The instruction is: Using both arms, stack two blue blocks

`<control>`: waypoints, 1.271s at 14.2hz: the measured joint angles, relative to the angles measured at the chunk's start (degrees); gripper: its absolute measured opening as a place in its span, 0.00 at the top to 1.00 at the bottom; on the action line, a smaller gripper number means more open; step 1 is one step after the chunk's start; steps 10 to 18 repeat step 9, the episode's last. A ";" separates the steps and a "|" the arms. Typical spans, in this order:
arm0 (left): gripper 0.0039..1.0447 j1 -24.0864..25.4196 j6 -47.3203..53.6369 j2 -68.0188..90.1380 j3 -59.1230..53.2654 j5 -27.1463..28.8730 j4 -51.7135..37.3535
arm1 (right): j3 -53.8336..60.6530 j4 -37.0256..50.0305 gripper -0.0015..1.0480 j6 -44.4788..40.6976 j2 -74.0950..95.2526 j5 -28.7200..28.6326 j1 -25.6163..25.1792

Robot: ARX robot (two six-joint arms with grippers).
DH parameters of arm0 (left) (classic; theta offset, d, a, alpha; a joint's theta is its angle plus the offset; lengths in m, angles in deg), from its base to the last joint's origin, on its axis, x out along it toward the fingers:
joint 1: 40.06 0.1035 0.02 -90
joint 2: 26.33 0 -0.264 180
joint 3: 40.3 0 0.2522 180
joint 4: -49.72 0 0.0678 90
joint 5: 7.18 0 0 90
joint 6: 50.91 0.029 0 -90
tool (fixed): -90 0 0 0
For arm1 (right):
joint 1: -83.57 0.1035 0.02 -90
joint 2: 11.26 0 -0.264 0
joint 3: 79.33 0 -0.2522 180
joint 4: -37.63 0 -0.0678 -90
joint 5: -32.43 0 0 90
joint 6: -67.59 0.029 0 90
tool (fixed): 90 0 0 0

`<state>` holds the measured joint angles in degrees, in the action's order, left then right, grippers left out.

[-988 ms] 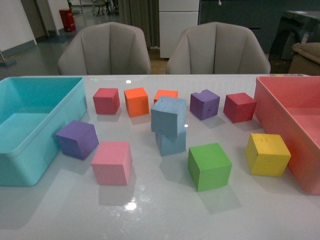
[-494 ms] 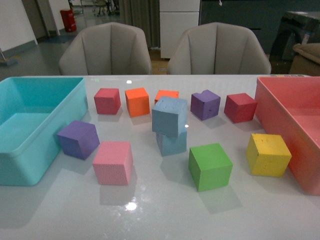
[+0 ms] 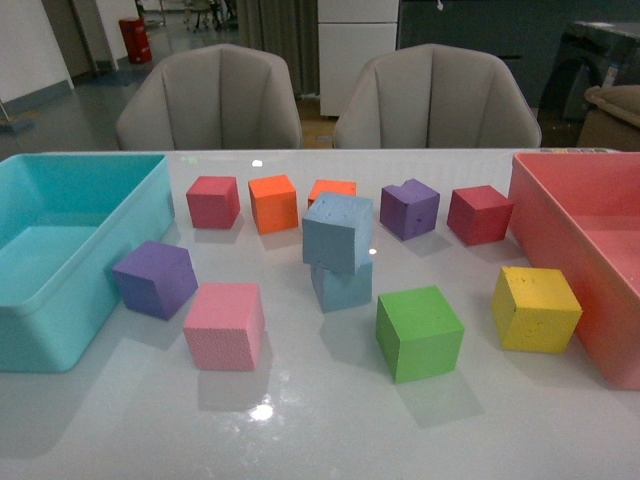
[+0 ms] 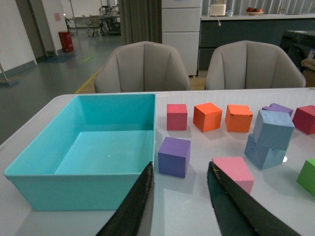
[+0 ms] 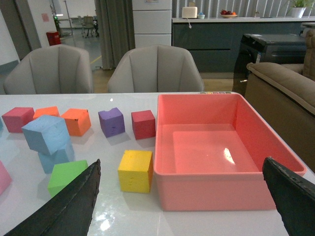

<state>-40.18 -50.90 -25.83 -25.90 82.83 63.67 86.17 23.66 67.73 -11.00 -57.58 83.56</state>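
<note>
We see the upper blue block [image 3: 338, 231] sitting tilted and skewed on the lower blue block [image 3: 343, 285] at mid-table. In the left wrist view the stack lies at about two o'clock from our left gripper [image 4: 179, 201], well apart; its jaws stand a narrow gap apart, empty. The right gripper [image 5: 182, 196] gapes wide, empty, the stack near ten o'clock. A pink cube [image 3: 225, 325], purple cube [image 3: 156, 278] and green cube [image 3: 419, 332] ring the stack.
</note>
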 joint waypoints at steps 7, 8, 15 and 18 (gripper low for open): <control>0.06 0.00 0.02 0.00 0.00 0.00 0.00 | 0.00 0.02 0.06 0.00 0.00 0.00 0.00; 0.06 0.00 0.00 0.00 0.00 0.00 0.00 | 0.00 0.02 0.06 0.00 0.00 0.00 0.00; 0.06 0.00 0.02 0.00 0.00 0.00 0.00 | 0.02 0.02 0.06 0.00 0.00 0.00 0.00; 0.06 0.00 0.02 0.00 0.00 0.00 0.00 | 0.02 0.02 0.06 0.00 0.00 0.00 0.00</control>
